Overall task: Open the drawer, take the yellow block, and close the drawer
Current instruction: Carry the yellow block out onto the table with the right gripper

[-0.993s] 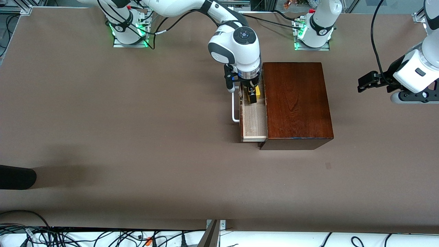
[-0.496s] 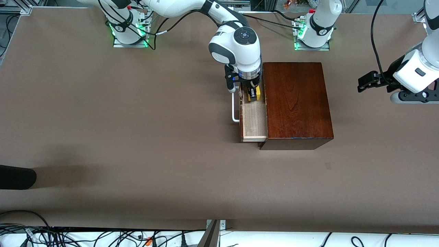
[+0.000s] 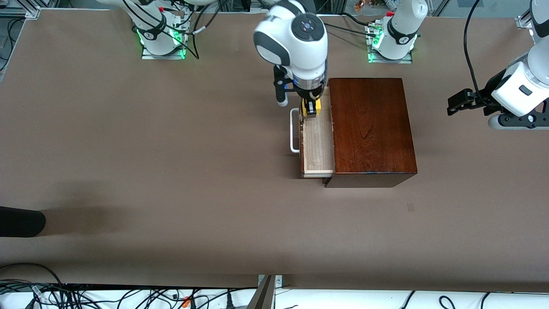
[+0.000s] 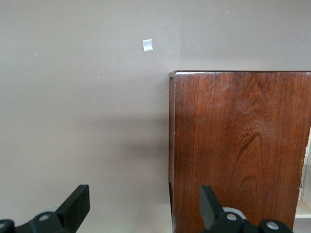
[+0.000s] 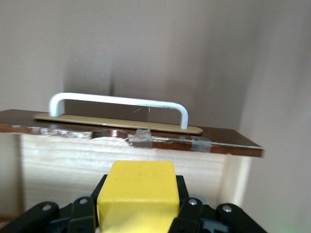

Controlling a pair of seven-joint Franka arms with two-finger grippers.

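The drawer (image 3: pixel 318 146) stands pulled out of the dark mahogany box (image 3: pixel 371 128), toward the right arm's end of the table. Its pale wood tray is bare, and its white loop handle (image 3: pixel 294 131) faces outward. My right gripper (image 3: pixel 310 110) hangs over the drawer's end nearest the robot bases, shut on the yellow block (image 3: pixel 309 107). In the right wrist view the yellow block (image 5: pixel 138 194) sits between the fingers of the right gripper (image 5: pixel 138 216), above the drawer's pale wall (image 5: pixel 63 160) and the handle (image 5: pixel 119 104). My left gripper (image 3: pixel 456 103) waits open above the table at the left arm's end; in the left wrist view this left gripper (image 4: pixel 143 206) holds nothing, with the box (image 4: pixel 243 145) beside it.
A dark rounded object (image 3: pixel 21 221) juts in at the table's edge at the right arm's end. A small pale mark (image 3: pixel 410 207) lies on the table nearer the camera than the box. Cables run along the front edge (image 3: pixel 128 296).
My right gripper has shut on the yellow block and lifted it up out of the drawer. The left arm, the drawer and the box have not moved.
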